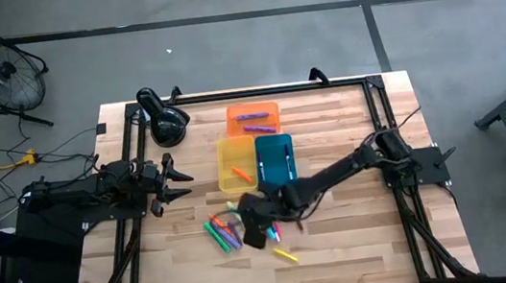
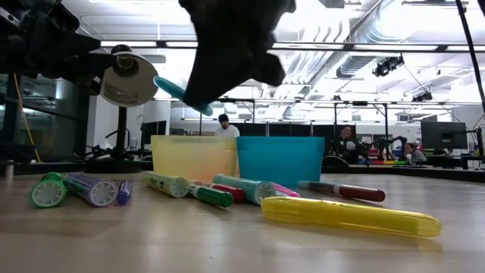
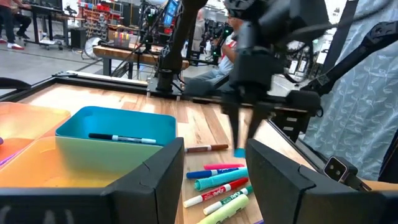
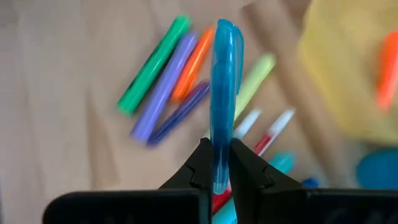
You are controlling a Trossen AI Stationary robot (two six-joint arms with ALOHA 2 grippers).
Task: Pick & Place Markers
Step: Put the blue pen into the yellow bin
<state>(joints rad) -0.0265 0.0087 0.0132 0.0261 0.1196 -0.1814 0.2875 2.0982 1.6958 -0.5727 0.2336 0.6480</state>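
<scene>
Wood, pale and planked, makes up the counter (image 1: 361, 234), framed by dark rails along its edges. At its middle sit three translucent plastic trays with straight walls: an orange tray (image 1: 253, 117) holding purple markers, a yellow tray (image 1: 235, 163) with an orange marker inside, and a blue tray (image 1: 276, 159) just beside it at three o'clock, with a thin dark-capped pen lying in it. The right hand (image 4: 219, 163) hangs above the counter at about six o'clock of the trays, its dark fingers pinched narrow on a glossy blue marker (image 4: 222, 93), which juts out past the fingertips; in the low view the marker (image 2: 182, 94) slants down from the dark hand, clear of the wood. Directly below it lies the loose heap of markers (image 1: 225, 232), smooth capped tubes in green, purple, orange and red, and a fat yellow marker (image 2: 350, 215) rests apart at five o'clock of the heap. The wood toward the near edge and both side rails is open. The left hand (image 1: 178, 178) waits at nine o'clock of the trays, fingers spread wide, holding nothing. A black lamp (image 1: 165, 119) stands at eleven o'clock.
</scene>
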